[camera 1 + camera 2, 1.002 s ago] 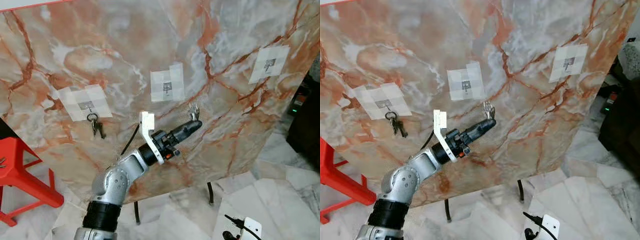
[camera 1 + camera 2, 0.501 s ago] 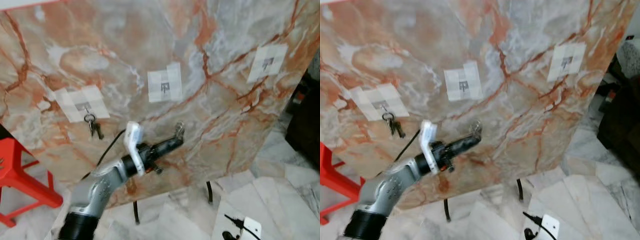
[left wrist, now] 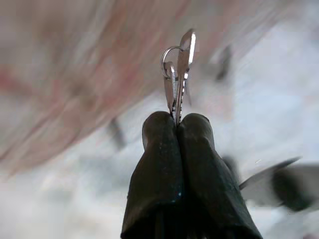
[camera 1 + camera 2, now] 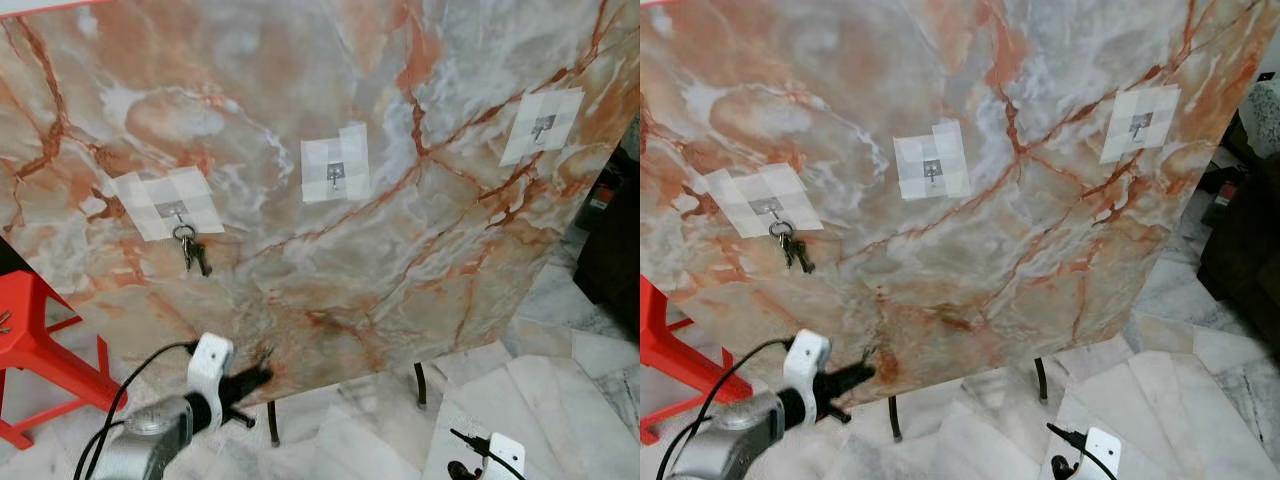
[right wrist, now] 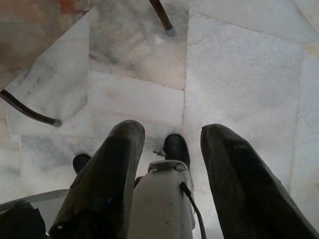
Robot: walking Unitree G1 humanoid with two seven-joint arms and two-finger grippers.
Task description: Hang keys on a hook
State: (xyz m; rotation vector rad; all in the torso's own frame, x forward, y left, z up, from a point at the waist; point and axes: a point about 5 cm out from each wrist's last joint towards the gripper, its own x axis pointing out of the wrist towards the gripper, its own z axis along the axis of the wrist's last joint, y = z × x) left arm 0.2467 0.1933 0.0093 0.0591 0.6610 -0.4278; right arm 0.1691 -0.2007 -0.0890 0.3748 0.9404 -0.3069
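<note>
Marble-patterned board [image 4: 400, 250], veined orange, pink and grey, stands tilted on thin dark legs [image 4: 421, 385] over a pale marble tile floor [image 4: 570, 400]. Three pale taped patches sit on its face, each with a small hook: the left hook [image 4: 172, 212], the middle hook [image 4: 335, 173] and the right hook [image 4: 542, 124]. One bunch of hung keys [image 4: 193, 250] dangles from the left hook; the middle and right hooks are bare.

The left gripper [image 4: 262, 374] is low on the robot's left, near the board's lower edge and well below the middle hook. In the left wrist view its two black fingers [image 3: 162, 159] are pressed together, pinching a second set, the held keys [image 3: 178, 69], which stick out past the fingertips on a small ring. That view's background is blurred, so what lies just beyond the held keys cannot be made out. A black cable [image 4: 125, 395] loops from the white wrist mount [image 4: 208, 360] on the silver arm.

The right gripper [image 5: 172, 149] points down at the floor, its fingers spread apart with nothing between them; a white device [image 5: 159, 199] with a cord lies under it, and two of the dark legs show on the tiles.

A red stool [image 4: 40, 345] stands at the far left beside the board. The right arm's white wrist mount [image 4: 498, 452] with a black cable shows at the near right, and dark furniture [image 4: 615, 250] stands at the right edge.
</note>
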